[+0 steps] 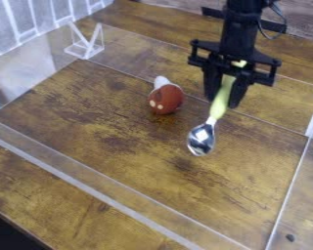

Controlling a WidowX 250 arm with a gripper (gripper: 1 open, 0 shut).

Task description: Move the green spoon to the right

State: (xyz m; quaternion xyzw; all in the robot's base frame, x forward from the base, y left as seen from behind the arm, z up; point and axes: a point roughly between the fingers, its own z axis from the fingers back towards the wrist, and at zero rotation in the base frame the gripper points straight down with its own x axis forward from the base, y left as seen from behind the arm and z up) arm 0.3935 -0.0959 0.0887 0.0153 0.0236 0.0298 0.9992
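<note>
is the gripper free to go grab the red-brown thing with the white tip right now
Probably not yet. The gripper is shut on the green spoon, so it would have to put that down first. The red-brown object itself lies uncovered on the table to the spoon's left.

A black arm with a slim upright column ends in a black tool (pixel 222 91) with a wide crossbar and 2 dark fingers.

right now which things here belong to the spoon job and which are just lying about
Part of the job:
- green spoon, held by its handle
- gripper, fingers shut on the spoon

Just lying about:
- red-brown rounded thing with a white tip
- clear plastic stand at the back left
</note>
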